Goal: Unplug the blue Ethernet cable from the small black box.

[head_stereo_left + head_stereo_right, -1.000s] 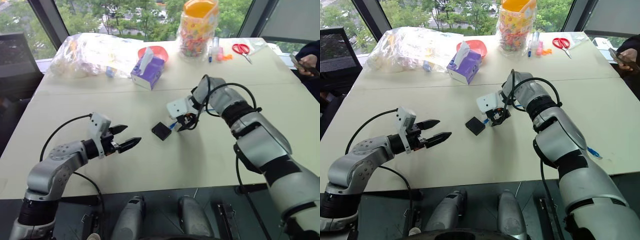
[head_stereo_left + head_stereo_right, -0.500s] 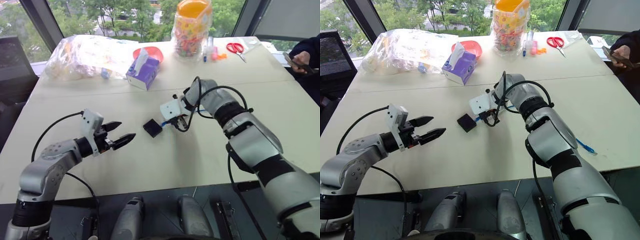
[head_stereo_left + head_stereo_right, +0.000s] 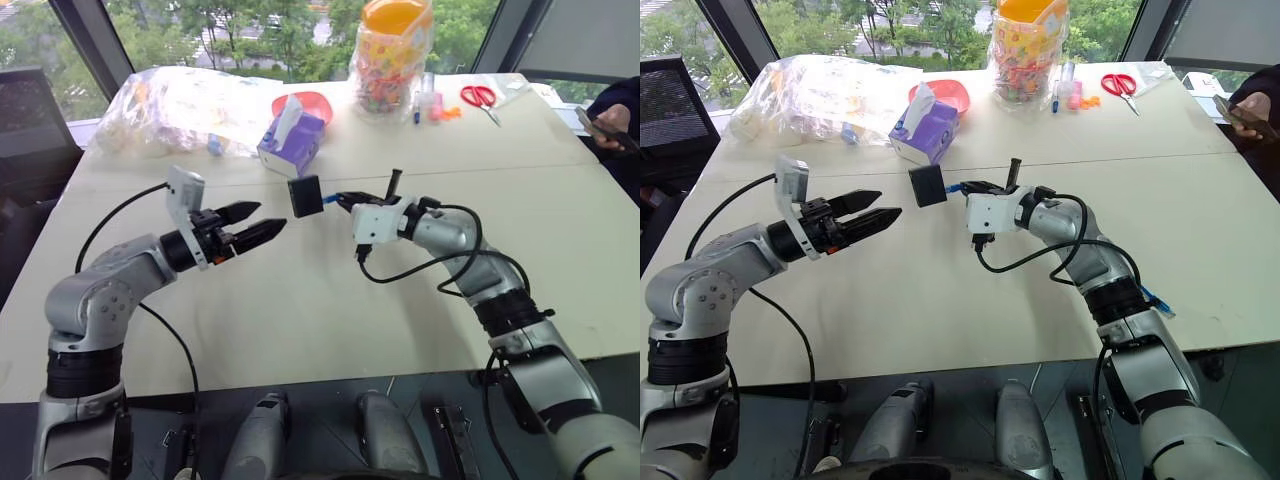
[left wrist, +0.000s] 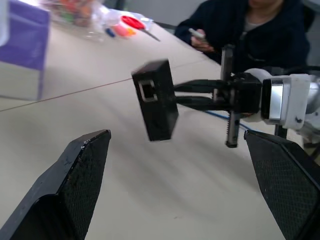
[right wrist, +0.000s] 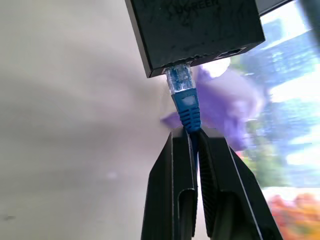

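Right wrist view: R gripper [image 5: 192, 135] fingers pinched tight on the blue Ethernet cable [image 5: 188, 111], just behind the clear plug, which is still seated in the small black box [image 5: 192, 30]. Box hangs off the plug, lifted clear of the table [image 3: 330, 310], up in the air between the two grippers, w/ an open port on the face toward the L side (left wrist view). L gripper [image 3: 256, 225] is spread wide, nothing in it, pointing at the box from the robot's left, close but not touching. Cable runs back from R gripper along the R arm; a bit of blue shows by that arm at the table's near edge. Purple tissue box [image 3: 297, 140] sits on the table just beyond the black box; candy jar [image 3: 396, 58], scissors [image 3: 481, 97] & plastic bag [image 3: 175, 105] along the far edge. Person's hand w/ phone [image 3: 612, 122] at far right.
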Motion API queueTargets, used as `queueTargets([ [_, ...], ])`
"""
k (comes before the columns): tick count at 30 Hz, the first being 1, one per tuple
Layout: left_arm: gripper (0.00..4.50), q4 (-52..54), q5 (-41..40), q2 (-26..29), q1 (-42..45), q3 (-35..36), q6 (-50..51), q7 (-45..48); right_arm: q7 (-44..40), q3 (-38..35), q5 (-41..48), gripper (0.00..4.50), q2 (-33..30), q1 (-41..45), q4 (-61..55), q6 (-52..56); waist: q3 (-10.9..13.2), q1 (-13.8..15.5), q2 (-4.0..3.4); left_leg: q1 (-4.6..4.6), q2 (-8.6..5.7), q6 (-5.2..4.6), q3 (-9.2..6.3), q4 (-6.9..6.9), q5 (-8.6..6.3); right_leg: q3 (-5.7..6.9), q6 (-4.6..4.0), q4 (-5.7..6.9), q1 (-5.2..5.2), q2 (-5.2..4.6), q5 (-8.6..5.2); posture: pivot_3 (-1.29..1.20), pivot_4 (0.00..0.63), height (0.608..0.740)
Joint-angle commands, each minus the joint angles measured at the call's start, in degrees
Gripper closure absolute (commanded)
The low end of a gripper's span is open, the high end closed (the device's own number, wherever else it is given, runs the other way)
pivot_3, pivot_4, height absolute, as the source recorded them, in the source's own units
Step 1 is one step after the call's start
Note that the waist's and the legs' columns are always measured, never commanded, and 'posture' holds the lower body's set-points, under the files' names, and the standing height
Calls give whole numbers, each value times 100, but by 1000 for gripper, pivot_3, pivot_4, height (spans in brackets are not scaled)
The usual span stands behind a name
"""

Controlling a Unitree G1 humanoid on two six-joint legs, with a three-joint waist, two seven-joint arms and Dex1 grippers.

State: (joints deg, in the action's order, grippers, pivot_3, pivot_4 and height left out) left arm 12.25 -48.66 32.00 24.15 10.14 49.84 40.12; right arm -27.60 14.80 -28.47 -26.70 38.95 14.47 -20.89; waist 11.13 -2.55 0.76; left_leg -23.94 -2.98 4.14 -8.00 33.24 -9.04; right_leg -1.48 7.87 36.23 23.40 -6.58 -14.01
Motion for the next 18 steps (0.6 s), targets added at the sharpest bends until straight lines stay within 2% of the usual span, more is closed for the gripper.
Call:
queueTargets([
  [1, 0, -153, -160, -47, 277, -10, 104, 135, 488, -110, -251, 4454, 38, -89, -605, 127, 0, 9, 0, 0, 0, 1, 0, 1, 1, 0, 0, 0, -1, 0, 0, 0, 150, 728],
  [9, 0, -510, -414, -113, 662, 126, 352, 225, 831, 51, -576, 4454, -132, -203, -918, -133, 1, 13, 3, -2, -2, 0, -1, 3, 2, 0, 0, -7, -7, -2, -1, 0, 150, 728],
  [18, 0, -541, -279, -194, 730, 13, 212, 310, 609, 103, -324, 4454, -157, -393, -1199, -187, 1, 10, 4, -1, -1, 0, -1, 2, 3, 0, -1, -7, -7, -2, 0, 0, 150, 728],
])
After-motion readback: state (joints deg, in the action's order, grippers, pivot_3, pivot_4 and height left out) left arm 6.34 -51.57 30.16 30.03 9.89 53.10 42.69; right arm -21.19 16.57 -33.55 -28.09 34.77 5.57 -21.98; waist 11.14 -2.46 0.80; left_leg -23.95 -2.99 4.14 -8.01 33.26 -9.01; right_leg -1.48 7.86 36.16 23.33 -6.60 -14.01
